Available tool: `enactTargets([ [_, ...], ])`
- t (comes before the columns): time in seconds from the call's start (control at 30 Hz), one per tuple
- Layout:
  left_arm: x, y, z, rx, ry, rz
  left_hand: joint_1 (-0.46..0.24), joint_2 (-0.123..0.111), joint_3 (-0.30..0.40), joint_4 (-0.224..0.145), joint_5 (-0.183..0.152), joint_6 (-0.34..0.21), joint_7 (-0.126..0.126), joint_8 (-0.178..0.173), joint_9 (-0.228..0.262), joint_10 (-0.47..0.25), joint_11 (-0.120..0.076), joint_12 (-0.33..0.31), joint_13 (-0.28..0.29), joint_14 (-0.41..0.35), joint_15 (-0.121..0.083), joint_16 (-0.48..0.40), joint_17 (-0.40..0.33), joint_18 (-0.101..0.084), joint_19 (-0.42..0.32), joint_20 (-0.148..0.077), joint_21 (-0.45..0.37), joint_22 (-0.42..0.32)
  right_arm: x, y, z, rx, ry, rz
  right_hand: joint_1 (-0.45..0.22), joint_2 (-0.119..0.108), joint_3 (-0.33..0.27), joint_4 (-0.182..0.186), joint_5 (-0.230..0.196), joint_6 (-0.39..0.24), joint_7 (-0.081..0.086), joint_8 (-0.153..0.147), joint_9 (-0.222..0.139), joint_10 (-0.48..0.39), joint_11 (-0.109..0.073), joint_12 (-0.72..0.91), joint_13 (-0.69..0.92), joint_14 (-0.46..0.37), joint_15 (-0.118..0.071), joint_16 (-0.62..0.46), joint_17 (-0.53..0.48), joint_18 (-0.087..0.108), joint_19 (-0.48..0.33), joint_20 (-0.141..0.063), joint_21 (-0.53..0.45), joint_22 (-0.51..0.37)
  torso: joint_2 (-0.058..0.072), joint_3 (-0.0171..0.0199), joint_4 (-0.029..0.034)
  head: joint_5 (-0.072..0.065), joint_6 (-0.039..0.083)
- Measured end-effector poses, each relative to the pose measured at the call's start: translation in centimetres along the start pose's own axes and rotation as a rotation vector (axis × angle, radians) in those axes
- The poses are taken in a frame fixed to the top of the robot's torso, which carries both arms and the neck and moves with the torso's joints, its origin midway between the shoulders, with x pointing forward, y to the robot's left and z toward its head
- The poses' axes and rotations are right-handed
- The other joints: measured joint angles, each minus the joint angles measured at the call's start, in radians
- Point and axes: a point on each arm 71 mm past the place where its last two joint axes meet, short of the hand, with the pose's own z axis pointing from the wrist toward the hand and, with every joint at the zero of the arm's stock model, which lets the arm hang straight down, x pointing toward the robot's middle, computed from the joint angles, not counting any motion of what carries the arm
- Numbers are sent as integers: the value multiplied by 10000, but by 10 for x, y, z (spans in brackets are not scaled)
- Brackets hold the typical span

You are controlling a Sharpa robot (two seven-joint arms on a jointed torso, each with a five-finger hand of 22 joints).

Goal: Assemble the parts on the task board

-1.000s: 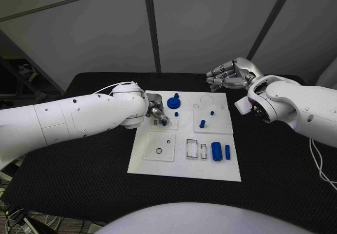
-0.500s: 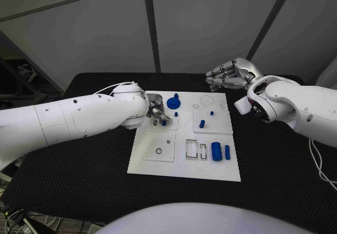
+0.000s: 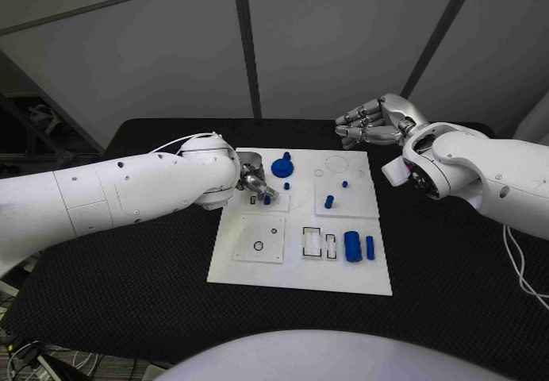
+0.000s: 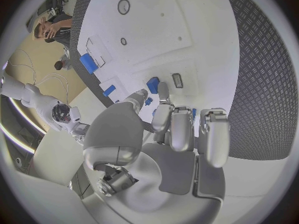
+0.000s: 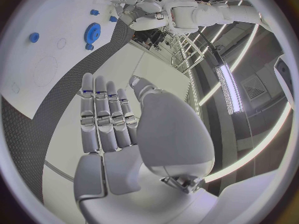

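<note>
Silver left hand (image 3: 256, 184) is at a blue part (image 3: 266, 199).

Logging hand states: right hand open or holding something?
Open. The right hand holds nothing: its fingers lie straight, side by side, and it hovers off the task board's far edge.

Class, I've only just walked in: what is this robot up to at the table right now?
The robot is assembling small blue parts on the white task board. Its left hand is down at the board's far left section, fingers at a small blue peg there; whether it grips the peg cannot be told. The blue gear sits just beyond. The right hand hovers off the board's far right corner, holding nothing. Two blue blocks lie near the right edge.
</note>
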Motion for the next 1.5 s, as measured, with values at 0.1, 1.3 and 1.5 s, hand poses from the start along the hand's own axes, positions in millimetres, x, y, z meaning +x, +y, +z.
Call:
enactTargets([
  [0.1,0,1,0,-13,0,-9,0,0,-70,14,0,0,0,0,0,0,0,0,0,0,0,0,0,0,0,0,0,0,0,0,0,5,0,-1,0,0,0,0,0,0,0,0,0,0,0,0,0,0,0,0,1,1,0,0,-13,0,1,0,1,-2,-2],
  [1.3,-97,38,5,-1039,-1054,-1656,1553,393,-1775,616,-1276,-1516,862,-1354,-996,-3046,828,-3836,-4274,-17,557,-696,0,1,-71,504,-1721,0,0,-1,2,36,-4,4,-89,14,-55,-1,0,-68,2,0,0,-34,36,0,-17,-36,36,0,-32,0,31,30,-65,-77,31,0,-14,112,334],
  [1.5,-96,45,15,-1392,-681,-1551,1661,497,-1975,706,-1314,-1353,785,-1108,-964,-2397,758,-2722,-3314,-17,557,-644,0,2,-72,503,-1584,0,0,-1,2,38,-1,4,-89,14,-55,-1,0,-69,2,0,0,-34,36,0,-17,-35,36,0,-32,1,30,30,-65,-76,73,-12,-27,141,360],
])
